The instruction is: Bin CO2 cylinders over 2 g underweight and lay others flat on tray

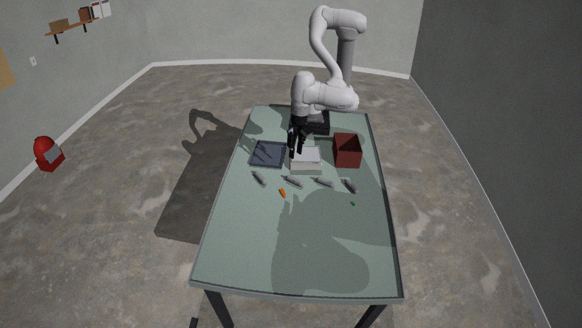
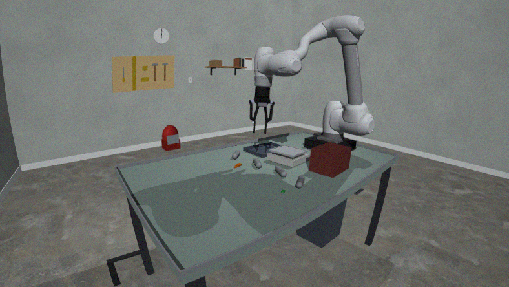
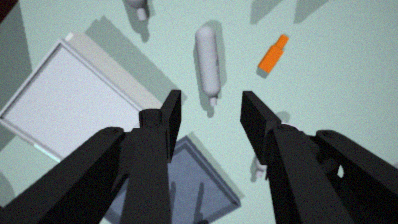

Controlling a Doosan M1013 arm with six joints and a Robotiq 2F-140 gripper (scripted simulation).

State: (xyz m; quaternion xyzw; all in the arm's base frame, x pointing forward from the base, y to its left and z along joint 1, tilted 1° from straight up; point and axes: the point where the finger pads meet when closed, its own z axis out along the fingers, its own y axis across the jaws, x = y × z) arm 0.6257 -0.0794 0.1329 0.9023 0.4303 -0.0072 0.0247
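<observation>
Several grey CO2 cylinders lie in a row on the table: the leftmost (image 1: 258, 178), two in the middle (image 1: 293, 180) (image 1: 323, 181) and the rightmost (image 1: 350, 185). Behind them stand the dark tray (image 1: 267, 154), the white scale (image 1: 306, 159) and the red scrap bin (image 1: 347, 150). My gripper (image 2: 260, 132) hangs well above the table, over the gap between tray and scale. Its fingers stand partly apart with nothing between them. In the wrist view my gripper (image 3: 211, 105) frames one cylinder (image 3: 208, 62) far below; the scale (image 3: 67, 102) and the tray (image 3: 200, 185) show beside it.
A small orange object (image 1: 282, 192) lies in front of the cylinder row, and a small green object (image 1: 352, 203) lies further right. The arm's black base (image 1: 317, 124) sits behind the scale. The table has a raised rim.
</observation>
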